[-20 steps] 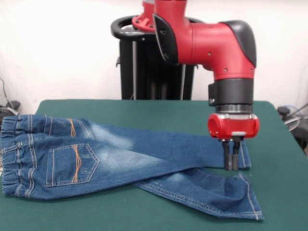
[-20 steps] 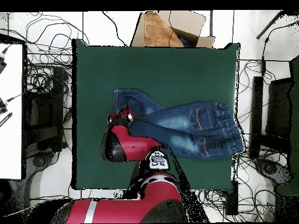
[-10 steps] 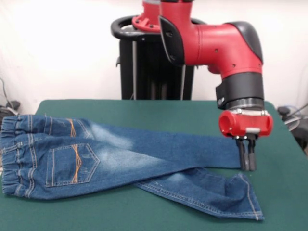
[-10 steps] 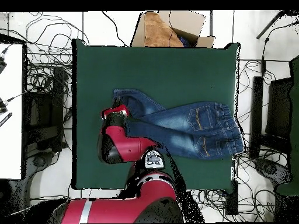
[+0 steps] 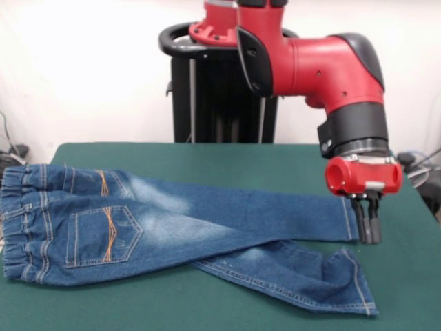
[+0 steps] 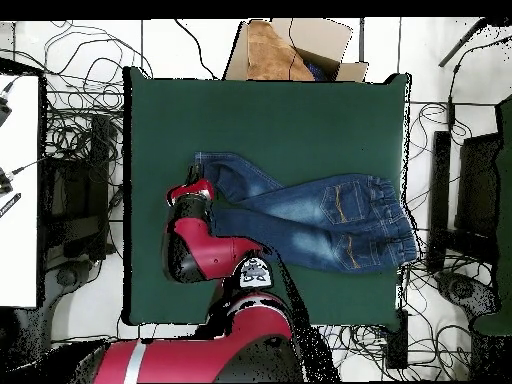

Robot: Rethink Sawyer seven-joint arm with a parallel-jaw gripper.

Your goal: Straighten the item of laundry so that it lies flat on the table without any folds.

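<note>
The gripper [image 5: 370,227], fingers closed together, is just past the far leg's cuff of the jeans [image 5: 172,224], apparently to uncross the legs.

A robotics lab: a red Sawyer arm [image 5: 310,65] on a black pedestal [image 5: 213,89] stands over a green felt table [image 6: 260,110], with tangled cables [image 6: 75,130] on the floor all around that table and a cardboard box [image 6: 290,48] just beyond it.

Red and black arm [image 5: 310,62] bent downward, wrist tilted, pincer [image 5: 368,240] pointing down at a slant, fingers pressed together
</note>
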